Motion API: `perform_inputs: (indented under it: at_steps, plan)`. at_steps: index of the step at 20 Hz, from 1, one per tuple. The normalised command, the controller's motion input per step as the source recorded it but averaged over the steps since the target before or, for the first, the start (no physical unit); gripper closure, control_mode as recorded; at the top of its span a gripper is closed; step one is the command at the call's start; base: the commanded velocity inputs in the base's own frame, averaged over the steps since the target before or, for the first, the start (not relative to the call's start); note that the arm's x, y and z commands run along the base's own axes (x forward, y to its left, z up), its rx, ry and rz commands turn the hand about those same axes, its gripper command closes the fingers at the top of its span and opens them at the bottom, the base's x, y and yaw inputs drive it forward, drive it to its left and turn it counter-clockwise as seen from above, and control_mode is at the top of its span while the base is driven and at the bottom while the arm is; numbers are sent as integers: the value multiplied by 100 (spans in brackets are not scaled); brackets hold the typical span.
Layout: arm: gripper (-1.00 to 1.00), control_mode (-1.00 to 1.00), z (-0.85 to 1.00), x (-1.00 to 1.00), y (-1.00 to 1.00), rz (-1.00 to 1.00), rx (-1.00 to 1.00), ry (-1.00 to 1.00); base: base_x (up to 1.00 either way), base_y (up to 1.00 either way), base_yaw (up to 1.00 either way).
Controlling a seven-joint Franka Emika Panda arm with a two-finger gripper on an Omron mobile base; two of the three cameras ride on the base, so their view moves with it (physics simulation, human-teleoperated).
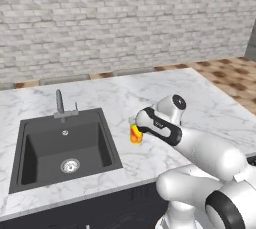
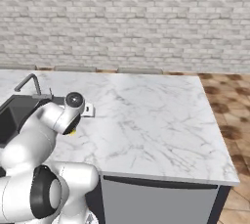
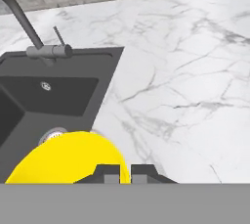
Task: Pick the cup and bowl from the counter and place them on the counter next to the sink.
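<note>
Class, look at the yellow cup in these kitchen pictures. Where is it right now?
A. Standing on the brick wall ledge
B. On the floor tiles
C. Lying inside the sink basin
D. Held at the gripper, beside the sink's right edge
D: the cup sits at the gripper, whose jaws are shut on it, beside the sink over the counter.

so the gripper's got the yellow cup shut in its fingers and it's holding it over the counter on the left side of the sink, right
Not quite: the side is wrong. The gripper is shut on the yellow cup, but it holds it over the counter on the right side of the sink, not the left. The left base view shows the cup just past the basin's right edge.
</note>
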Motion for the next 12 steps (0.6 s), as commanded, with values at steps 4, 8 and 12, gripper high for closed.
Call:
perform_inputs:
  at_steps: [4, 8, 12]
  plan:
    - [100, -100, -25, 0, 1, 0, -2, 0, 0, 0, 0]
    - [100, -100, -24, 0, 2, 0, -2, 0, 0, 0, 0]
    - [100, -100, -26, 0, 3, 0, -2, 0, 0, 0, 0]
